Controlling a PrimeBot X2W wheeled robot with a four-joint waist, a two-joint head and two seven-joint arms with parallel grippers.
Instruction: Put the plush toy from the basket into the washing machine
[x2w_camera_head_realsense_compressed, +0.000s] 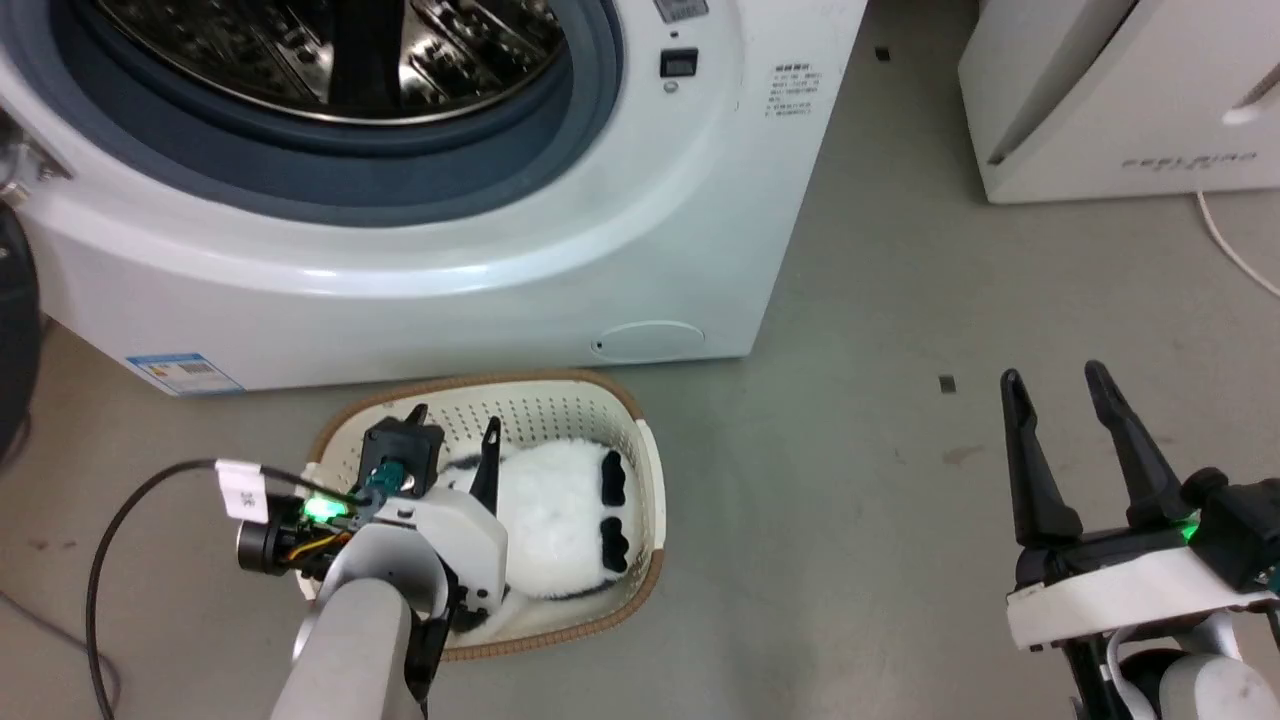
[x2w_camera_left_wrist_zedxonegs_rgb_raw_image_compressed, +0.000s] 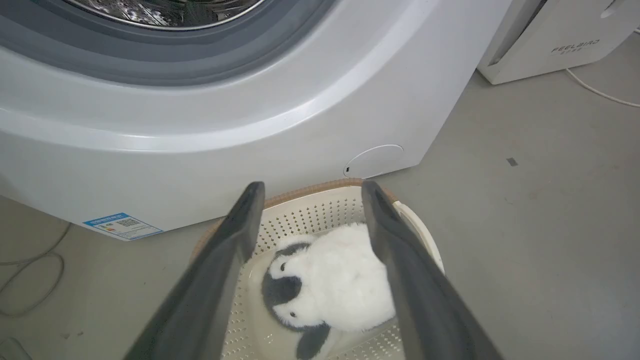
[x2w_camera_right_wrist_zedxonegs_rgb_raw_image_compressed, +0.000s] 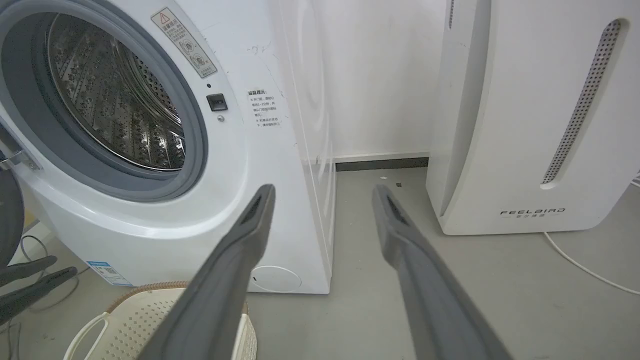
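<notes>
Left claw (x2w_camera_head_realsense_compressed: 453, 420) is hanging over the left part of the basket (x2w_camera_head_realsense_compressed: 570, 415), its 2 fingers spread, gripping nothing. Right claw (x2w_camera_head_realsense_compressed: 1053, 375) is sitting well apart to the right over bare floor (x2w_camera_head_realsense_compressed: 880, 420), also released and empty. The plush toy (x2w_camera_head_realsense_compressed: 560, 510) is lying in the basket, filling most of it. The basket is sitting just in front of the washing machine (x2w_camera_head_realsense_compressed: 450, 250), whose porthole is exposing the steel drum (x2w_camera_head_realsense_compressed: 330, 50). A white FEELBIRD appliance (x2w_camera_head_realsense_compressed: 1100, 100) is standing farther right.

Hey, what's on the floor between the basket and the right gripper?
In the head view, just grey floor between the basket and the right gripper, with one small dark mark.
</notes>
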